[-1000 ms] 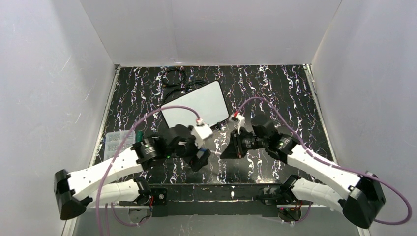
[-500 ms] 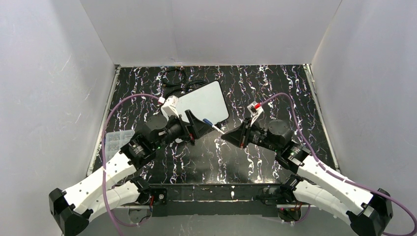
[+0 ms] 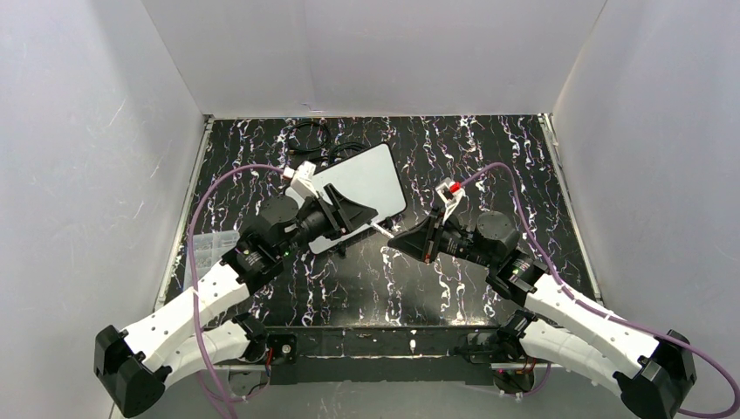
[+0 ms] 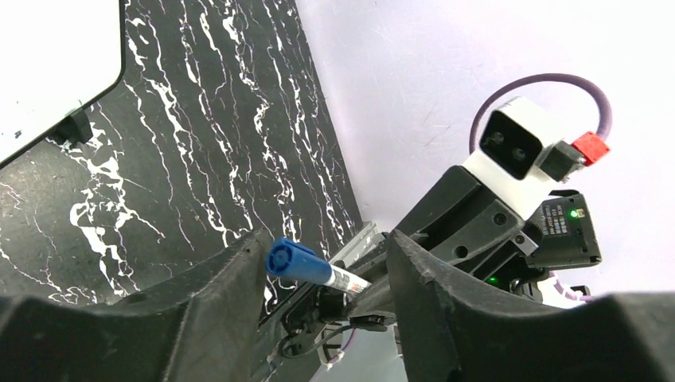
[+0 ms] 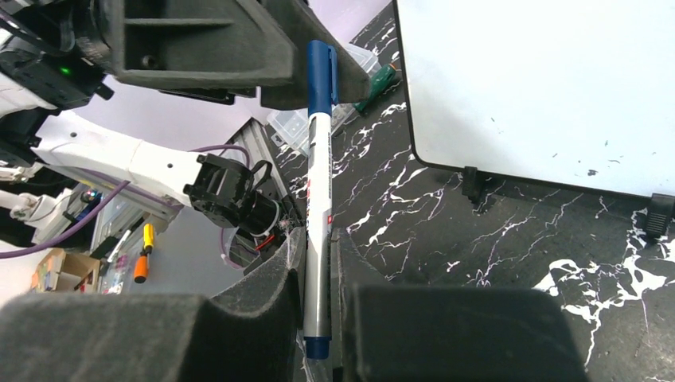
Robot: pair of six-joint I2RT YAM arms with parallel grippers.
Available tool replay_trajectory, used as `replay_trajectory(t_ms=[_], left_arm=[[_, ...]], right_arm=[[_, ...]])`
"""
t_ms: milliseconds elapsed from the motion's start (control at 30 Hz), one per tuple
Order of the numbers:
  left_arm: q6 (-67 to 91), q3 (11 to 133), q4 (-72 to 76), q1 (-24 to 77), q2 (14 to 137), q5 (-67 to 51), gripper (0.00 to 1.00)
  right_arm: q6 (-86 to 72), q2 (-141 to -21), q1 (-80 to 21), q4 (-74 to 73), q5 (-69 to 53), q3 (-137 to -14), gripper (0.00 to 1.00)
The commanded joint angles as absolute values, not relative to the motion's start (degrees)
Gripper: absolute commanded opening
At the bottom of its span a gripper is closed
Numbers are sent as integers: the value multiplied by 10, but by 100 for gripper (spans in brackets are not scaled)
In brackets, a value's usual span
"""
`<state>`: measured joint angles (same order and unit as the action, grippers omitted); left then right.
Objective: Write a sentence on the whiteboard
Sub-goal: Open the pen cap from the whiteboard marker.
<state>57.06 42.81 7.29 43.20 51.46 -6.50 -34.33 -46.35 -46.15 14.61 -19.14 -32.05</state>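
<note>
The whiteboard point(image 3: 362, 179) lies tilted at the back middle of the table and is blank. It also shows in the right wrist view point(image 5: 541, 87) and in the left wrist view point(image 4: 48, 64). No sentence is visible on it. My right gripper point(image 3: 392, 244) is shut on the white barrel of a marker point(image 5: 320, 183) and holds it above the table, just in front of the board. The blue cap point(image 4: 296, 261) points at my left gripper point(image 3: 373, 218). That gripper point(image 4: 326, 243) is open, with the cap between its fingers, close against one finger.
A clear plastic box point(image 3: 205, 249) sits at the table's left edge. Black cables point(image 3: 318, 140) lie behind the board. Small black feet point(image 5: 471, 181) stick out at the board's near edge. White walls close in the left, back and right sides.
Both arms have risen from the near middle toward the board. The left gripper has swung round to face the right one, and its fingers now flank the marker's cap.
</note>
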Motion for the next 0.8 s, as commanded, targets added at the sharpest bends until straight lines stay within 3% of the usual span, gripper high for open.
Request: replay_trajectory(t_ms=[0,33,133,167,567,767], left_arm=[[592,435,86,427,521,-73,47],[592,436,86,426,522,-73,42],[595,436,86,425,521,-66,3],[598,434,86,423,518,-60,0],[623,414,64,359,447,-9,0],[549,460,-44,315,389,57,0]], right_arm=[[-343,-459,-464,190,-210,-337,1],[-344,-458,-464,192,-213,-336,1],[-345,-457,-464,186,-210,-335,1],[-344,-456,-464,183,-207,-334,1],[-311,-427,-465,106,-184,-329,1],[-279,-419,-465,37,-176,-342,1]])
